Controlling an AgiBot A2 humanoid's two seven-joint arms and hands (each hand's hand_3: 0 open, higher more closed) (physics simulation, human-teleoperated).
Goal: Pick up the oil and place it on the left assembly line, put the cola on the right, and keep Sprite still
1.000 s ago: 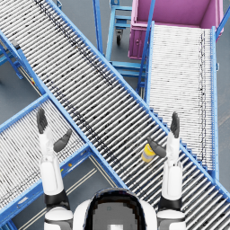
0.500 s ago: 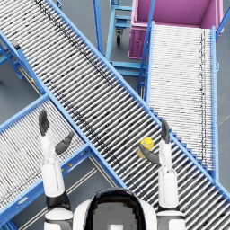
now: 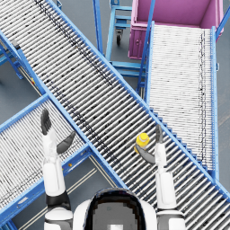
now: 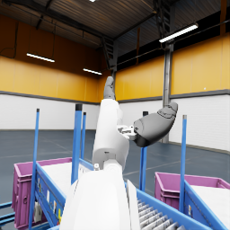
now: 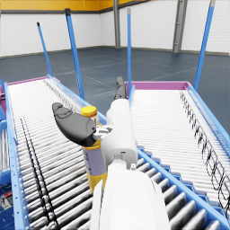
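Note:
The oil bottle (image 3: 142, 140), with a yellow cap and a grey label, stands upright on the diagonal middle conveyor (image 3: 90, 90). My right hand (image 3: 155, 148) is right beside it, fingers straight and thumb spread, so the bottle sits in the gap between thumb and palm. In the right wrist view the thumb crosses in front of the oil bottle (image 5: 92, 155), and the right hand (image 5: 96, 121) has not closed around it. My left hand (image 3: 51, 134) is raised over the left conveyor (image 3: 18, 152), fingers apart and holding nothing; the left wrist view shows this left hand (image 4: 134, 121) in the air. No cola or Sprite is in view.
The right conveyor (image 3: 179, 72) runs up to a pink bin (image 3: 175, 13). Blue side rails (image 3: 67, 119) edge every line, and blue posts (image 5: 74, 54) stand beyond them. Pink bins (image 4: 27, 179) show in the left wrist view. Grey floor lies between the lines.
My right hand has come in to the left, up against the oil bottle. The bottle has shifted slightly up the middle conveyor. The left hand has barely moved.

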